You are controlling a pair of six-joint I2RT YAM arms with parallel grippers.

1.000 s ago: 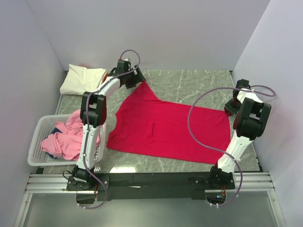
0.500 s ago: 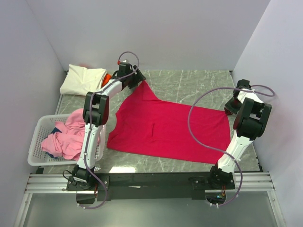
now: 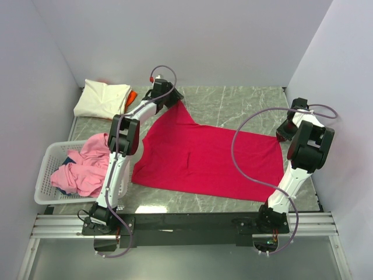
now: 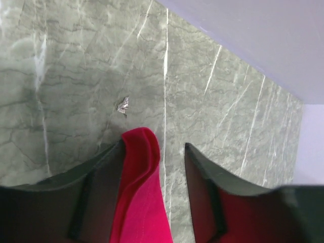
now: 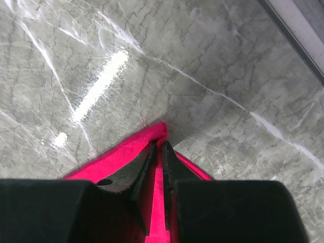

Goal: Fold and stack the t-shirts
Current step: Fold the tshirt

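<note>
The red t-shirt [image 3: 204, 157] lies spread mid-frame; cream t-shirt [image 3: 102, 98] folded upper left, orange t-shirt [image 3: 132, 95] peeking beside it; pink t-shirts [image 3: 81, 169] heaped left.

A white lattice basket [image 3: 45, 178] sits at the marbled table's [image 3: 245, 100] left edge.

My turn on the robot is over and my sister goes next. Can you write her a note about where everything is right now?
Grippers: the left gripper is open, jaws either side of the far corner of the crimson t-shirt, not clamped. The right gripper is shut on its right corner.
Things: the crimson t-shirt lies spread on the table. The cream t-shirt is at the far left, with the orange t-shirt peeking out beside it. The pink t-shirts are heaped in the basket.
Done: the cream one looks folded.
Left: fold crimson and pinks, then stack.
</note>
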